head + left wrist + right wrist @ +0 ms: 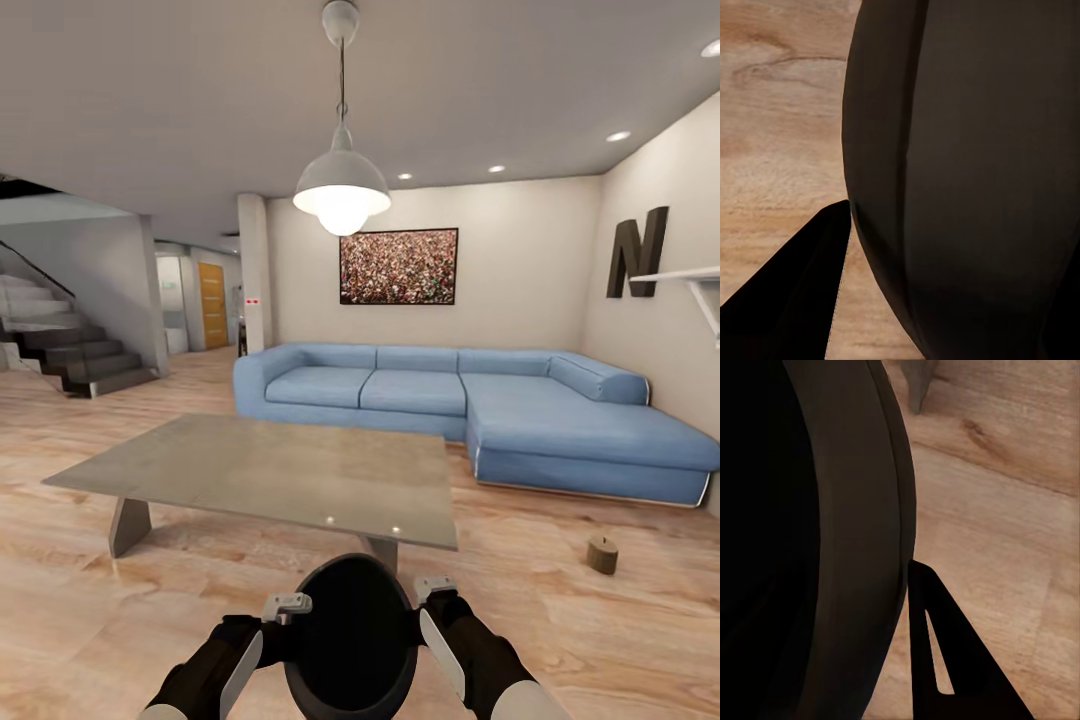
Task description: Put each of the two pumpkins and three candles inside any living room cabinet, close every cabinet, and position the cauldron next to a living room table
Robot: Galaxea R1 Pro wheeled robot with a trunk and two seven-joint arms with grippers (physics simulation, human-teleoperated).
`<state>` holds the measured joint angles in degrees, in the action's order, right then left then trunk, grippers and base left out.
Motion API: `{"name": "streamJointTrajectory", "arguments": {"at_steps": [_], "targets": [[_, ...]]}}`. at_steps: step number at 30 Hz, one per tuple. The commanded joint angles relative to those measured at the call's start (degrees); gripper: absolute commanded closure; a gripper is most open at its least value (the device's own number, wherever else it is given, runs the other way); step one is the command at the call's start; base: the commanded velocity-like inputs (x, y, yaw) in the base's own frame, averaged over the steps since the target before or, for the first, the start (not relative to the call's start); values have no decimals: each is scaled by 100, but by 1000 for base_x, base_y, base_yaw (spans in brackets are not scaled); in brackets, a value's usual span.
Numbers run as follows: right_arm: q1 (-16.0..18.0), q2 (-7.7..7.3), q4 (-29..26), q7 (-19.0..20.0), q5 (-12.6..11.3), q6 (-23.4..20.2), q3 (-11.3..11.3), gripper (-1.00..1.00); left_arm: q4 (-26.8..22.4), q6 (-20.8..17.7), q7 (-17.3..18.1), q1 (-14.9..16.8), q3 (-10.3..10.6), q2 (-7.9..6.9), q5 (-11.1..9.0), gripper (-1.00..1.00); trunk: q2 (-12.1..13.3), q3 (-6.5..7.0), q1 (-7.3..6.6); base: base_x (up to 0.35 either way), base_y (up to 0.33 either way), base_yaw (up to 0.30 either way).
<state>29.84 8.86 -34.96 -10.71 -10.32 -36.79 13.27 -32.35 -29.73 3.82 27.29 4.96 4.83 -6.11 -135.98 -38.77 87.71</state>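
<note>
A black round cauldron [350,640] hangs low in front of me, held between both arms just short of the near edge of the grey coffee table [270,470]. My left gripper [288,606] grips its left rim and my right gripper [434,590] its right rim. The left wrist view has the cauldron's dark outer wall [967,180] with one finger [795,300] beside it. The right wrist view has the rim [847,547] with one finger [945,675] outside it. The pumpkins and the cabinet are out of view.
A blue corner sofa [450,400] stands beyond the table against the far wall. A small tan stubby cylinder [602,553] sits on the wood floor at the right, too small to name. A pendant lamp [342,190] hangs overhead; stairs [70,350] rise at the left.
</note>
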Motion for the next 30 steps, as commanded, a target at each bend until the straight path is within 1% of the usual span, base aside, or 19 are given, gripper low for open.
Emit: {"name": "streamJointTrajectory", "arguments": {"at_steps": [1,6,17,30], "targets": [[4,1,-11,-54,38,-30,27,100,-8,-32,-21,4,49,52,-134,100,-4,-6,1,271,0,0],[4,1,-11,-53,38,-30,27,100,-8,-32,-21,4,49,48,-130,100,-4,-6,1,199,0,0],[3,1,-11,-48,38,-30,27,100,-8,-32,-21,4,49,45,-128,100,-4,-6,1,19,0,0],[4,1,-11,-45,38,-25,33,100,-8,-32,-21,4,49,52,-128,100,-525,-240,287,0,0,0]]}}
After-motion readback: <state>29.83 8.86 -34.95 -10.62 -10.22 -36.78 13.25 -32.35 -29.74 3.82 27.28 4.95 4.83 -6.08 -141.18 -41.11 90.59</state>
